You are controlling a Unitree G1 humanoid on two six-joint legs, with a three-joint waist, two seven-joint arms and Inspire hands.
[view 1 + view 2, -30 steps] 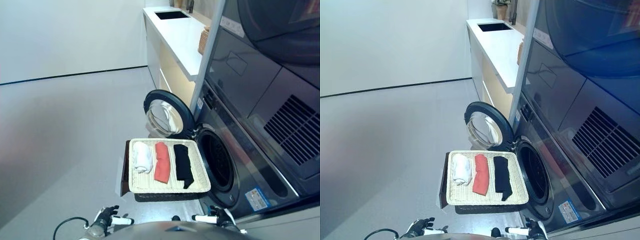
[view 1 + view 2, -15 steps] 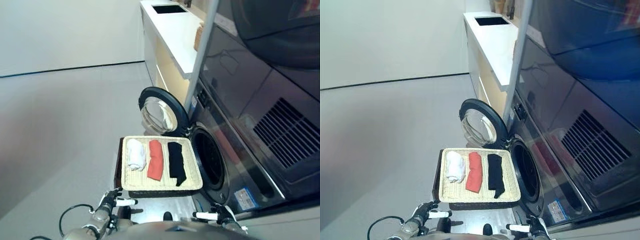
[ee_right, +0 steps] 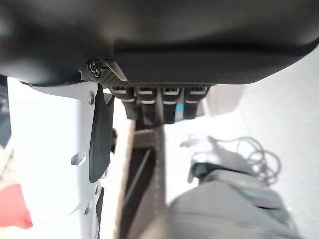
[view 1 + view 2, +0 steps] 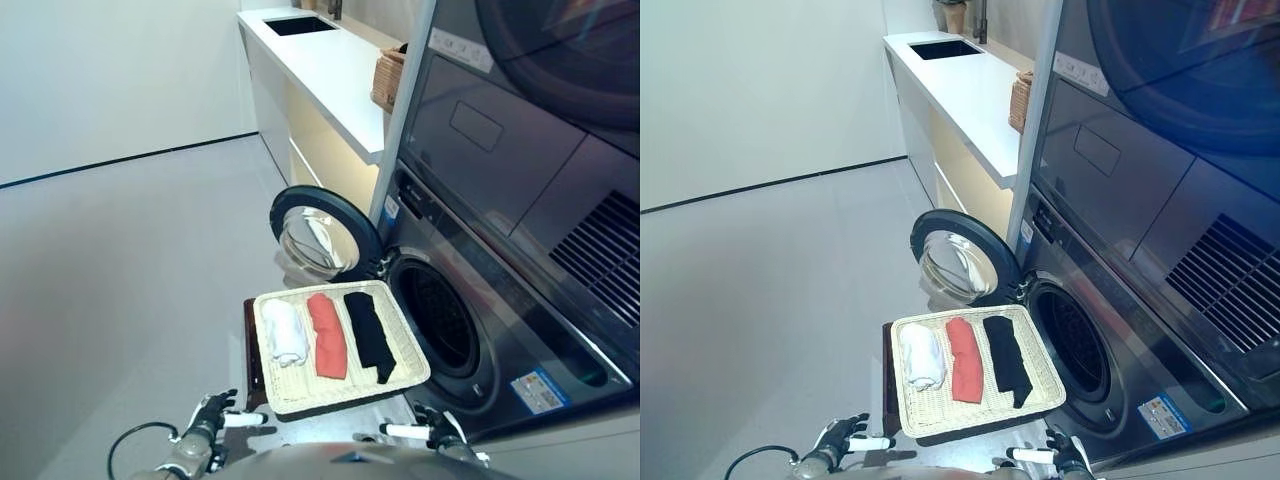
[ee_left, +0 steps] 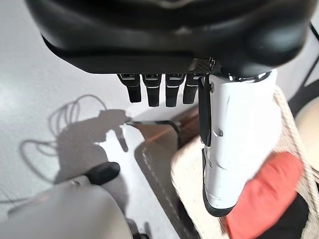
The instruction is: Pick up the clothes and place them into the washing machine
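A shallow wicker basket (image 4: 300, 402) rests on a low dark brown box (image 4: 253, 345) in front of the washing machine (image 4: 470, 330). In it lie a folded white cloth (image 4: 285, 332), a red cloth (image 4: 327, 335) and a black cloth (image 4: 370, 335), side by side. The machine's round door (image 4: 318, 230) stands open beyond the basket, and the dark drum opening (image 4: 440, 320) is to the basket's right. My left hand (image 4: 210, 415) hangs low, near the basket's near left corner, open and empty. My right hand (image 4: 430, 428) hangs near its near right corner, open and empty. The left wrist view shows the red cloth (image 5: 264, 194) past my thumb.
A second appliance (image 4: 530, 120) is stacked above the washing machine. A white counter (image 4: 330, 70) with a sink and a wicker box (image 4: 388, 80) runs along the wall behind. Grey floor (image 4: 120, 260) lies to the left.
The whole picture has shifted, so the camera has moved. The basket and the clothes keep their places; both hands have moved.
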